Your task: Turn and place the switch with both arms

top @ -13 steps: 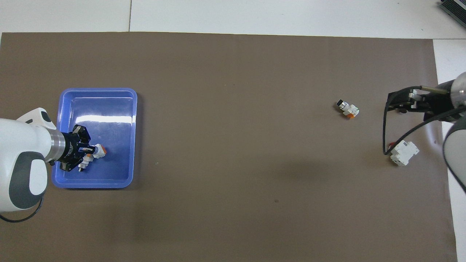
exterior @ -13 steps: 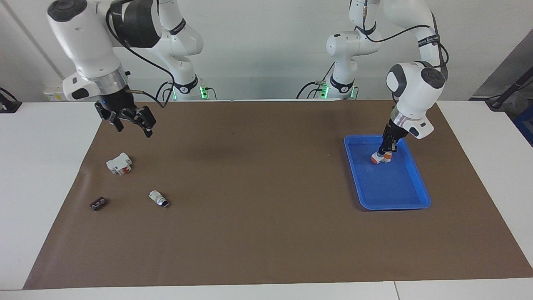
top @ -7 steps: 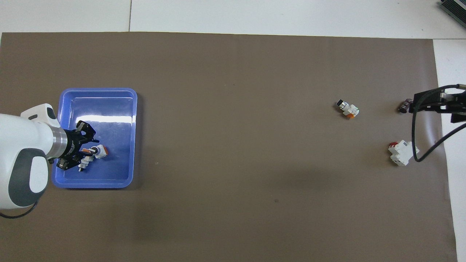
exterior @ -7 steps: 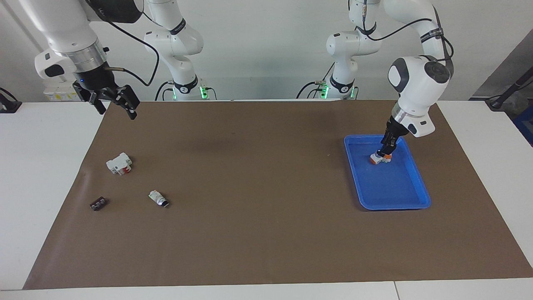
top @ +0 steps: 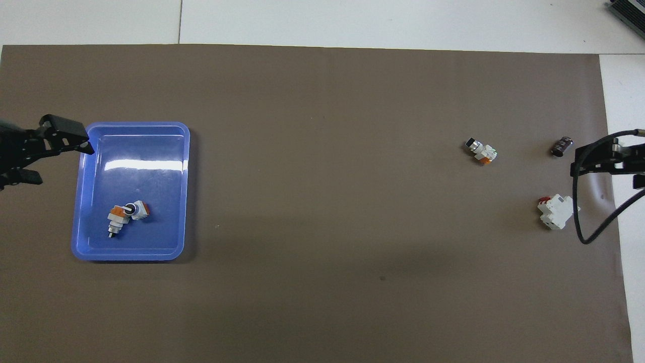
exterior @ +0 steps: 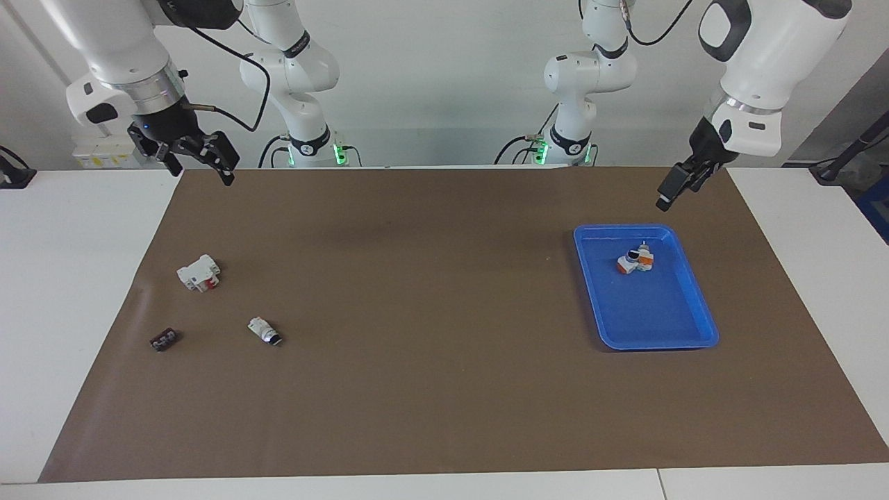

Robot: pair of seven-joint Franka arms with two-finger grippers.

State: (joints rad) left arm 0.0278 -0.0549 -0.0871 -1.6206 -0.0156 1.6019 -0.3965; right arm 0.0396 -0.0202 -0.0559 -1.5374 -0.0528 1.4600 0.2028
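Note:
The switch [exterior: 264,330] [top: 481,150] is white with an orange face and a black knob end. It lies on its side on the brown mat toward the right arm's end. My right gripper [exterior: 201,172] [top: 607,160] hangs open and empty, high over the mat's border at that end and well apart from the switch. My left gripper [exterior: 672,194] [top: 48,154] is open and empty too. It is raised over the edge of the blue tray [exterior: 653,326] [top: 151,151] at the left arm's end.
Two white-and-orange pieces [exterior: 635,262] [top: 126,214] lie touching in the tray. A white breaker with red [exterior: 198,272] [top: 557,212] sits nearer the robots than the switch. A small dark part [exterior: 164,339] [top: 562,146] lies by the mat's border.
My left gripper opened, left a white-and-orange piece in the tray, and rose up and away. My right gripper also rose and drew back toward the mat's border.

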